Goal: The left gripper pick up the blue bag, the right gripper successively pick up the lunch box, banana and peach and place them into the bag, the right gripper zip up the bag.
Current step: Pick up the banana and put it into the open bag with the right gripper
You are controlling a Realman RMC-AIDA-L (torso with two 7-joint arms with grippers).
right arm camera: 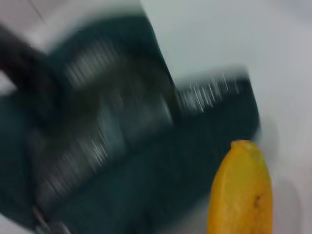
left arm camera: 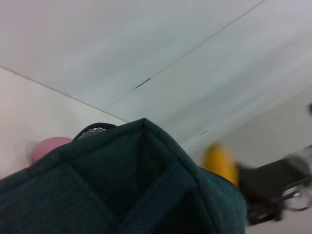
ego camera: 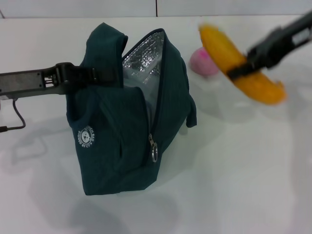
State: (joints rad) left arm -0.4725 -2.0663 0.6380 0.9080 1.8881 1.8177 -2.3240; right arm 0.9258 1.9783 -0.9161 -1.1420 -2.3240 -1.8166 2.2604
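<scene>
- Head view is showing the blue bag (ego camera: 124, 122) standing on the white table (ego camera: 253, 185), its zipped mouth gaping and the silver foil lining (ego camera: 144, 61) catching the light inside.
- The left gripper (ego camera: 95, 75) is reaching in from the robot's left and clamping the bag's handle (ego camera: 105, 41), so that the top of the bag is being held up.
- A ring zip pull (ego camera: 154, 155) is hanging at the lower end of the open zip, and a small round white logo (ego camera: 87, 138) is sitting on the near side panel.
- The right gripper (ego camera: 243, 66) is gripping the banana (ego camera: 241, 63) across its middle, in the air to the right of the bag's opening and apart from it.
- The peach (ego camera: 204, 62) is lying on the table just behind the banana, near the bag's far right side.
- Left wrist view is looking over the bag's dark fabric (left arm camera: 122, 190), with the peach (left arm camera: 48, 147) to one side and the banana (left arm camera: 220, 163) and right gripper (left arm camera: 258, 190) beyond the other.
- Right wrist view is showing the banana's tip (right arm camera: 241, 190) close up, with the bag (right arm camera: 122, 161) and its lining blurred beneath it.
- The lunch box is partly showing inside the open bag.
</scene>
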